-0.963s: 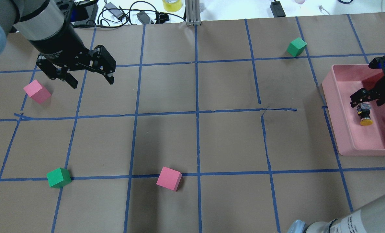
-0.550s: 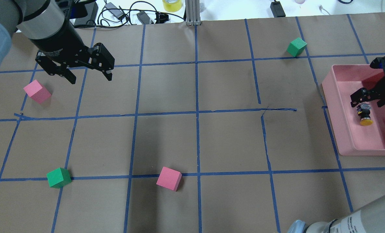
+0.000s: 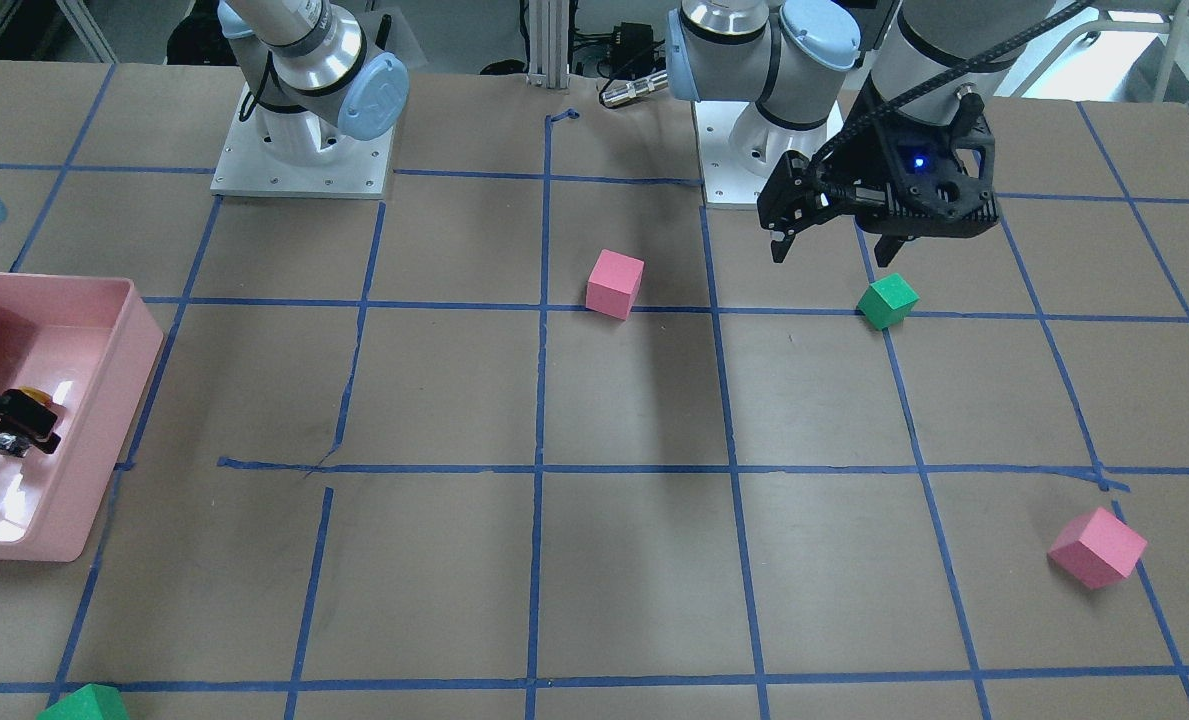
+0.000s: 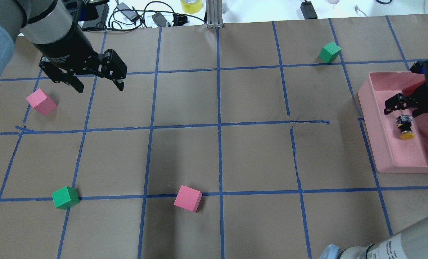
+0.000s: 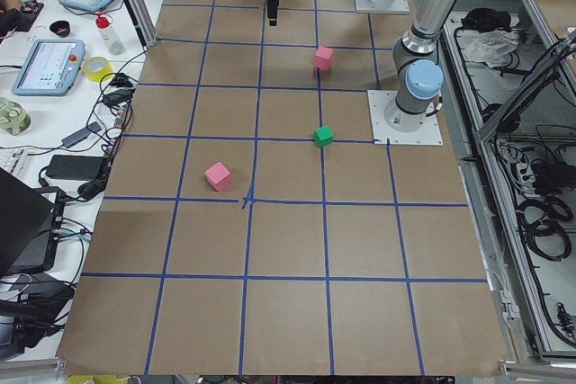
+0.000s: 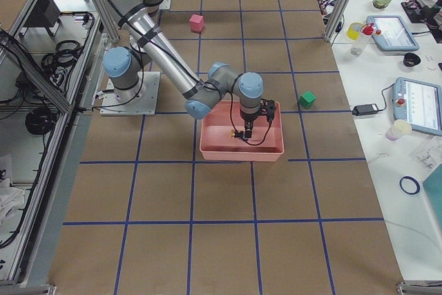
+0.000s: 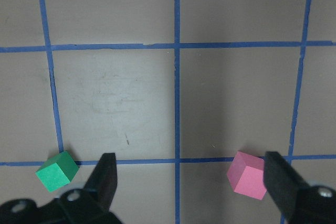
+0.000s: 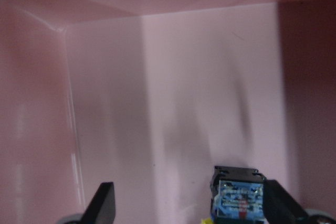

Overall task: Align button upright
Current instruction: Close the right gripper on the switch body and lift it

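Observation:
The button (image 4: 404, 127) lies on its side in the pink tray (image 4: 370, 118), yellow cap toward the robot, silvery-blue base away. My right gripper (image 4: 401, 110) is open just above its base end, not holding it. In the right wrist view the blue base (image 8: 239, 198) sits low between the spread fingers (image 8: 102, 205), nearer the right one. The front view shows the button (image 3: 6, 440) at the left edge. My left gripper (image 4: 99, 86) is open and empty, high over the far left of the table.
A pink cube (image 4: 41, 101) lies near the left gripper. A green cube (image 4: 65, 197) and a pink cube (image 4: 188, 198) lie toward the near side, and a green cube (image 4: 329, 52) is far right. Cables lie beyond the far edge.
My right gripper has drawn back a little from the button, which stays in place. My left gripper has shifted slightly toward the far left.

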`<state>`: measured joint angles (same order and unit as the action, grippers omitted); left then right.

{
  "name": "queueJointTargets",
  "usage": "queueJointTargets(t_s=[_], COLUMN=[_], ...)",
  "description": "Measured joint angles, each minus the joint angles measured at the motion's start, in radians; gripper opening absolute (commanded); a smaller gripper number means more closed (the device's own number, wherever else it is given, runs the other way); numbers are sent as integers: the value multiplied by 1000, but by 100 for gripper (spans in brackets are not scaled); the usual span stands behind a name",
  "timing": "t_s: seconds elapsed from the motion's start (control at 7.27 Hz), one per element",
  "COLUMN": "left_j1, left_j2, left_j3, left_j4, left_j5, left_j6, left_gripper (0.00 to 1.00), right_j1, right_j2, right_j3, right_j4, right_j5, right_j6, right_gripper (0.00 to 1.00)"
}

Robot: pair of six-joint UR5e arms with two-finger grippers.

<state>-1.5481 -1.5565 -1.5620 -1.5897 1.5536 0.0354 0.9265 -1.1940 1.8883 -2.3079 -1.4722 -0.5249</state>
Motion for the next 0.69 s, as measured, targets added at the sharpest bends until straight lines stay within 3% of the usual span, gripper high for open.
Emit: queueJointTargets(t_s=[0.69], left_j1=[0], left_j2=[1], left_j3=[-6], left_j4=[4], left_j5=[3], left_j6=[26], left_gripper=[100], right_j1=[0], right_j2=[2], right_j3=[0], right_j4=[0], right_j5=[7], right_j6=[0], right_gripper=[100])
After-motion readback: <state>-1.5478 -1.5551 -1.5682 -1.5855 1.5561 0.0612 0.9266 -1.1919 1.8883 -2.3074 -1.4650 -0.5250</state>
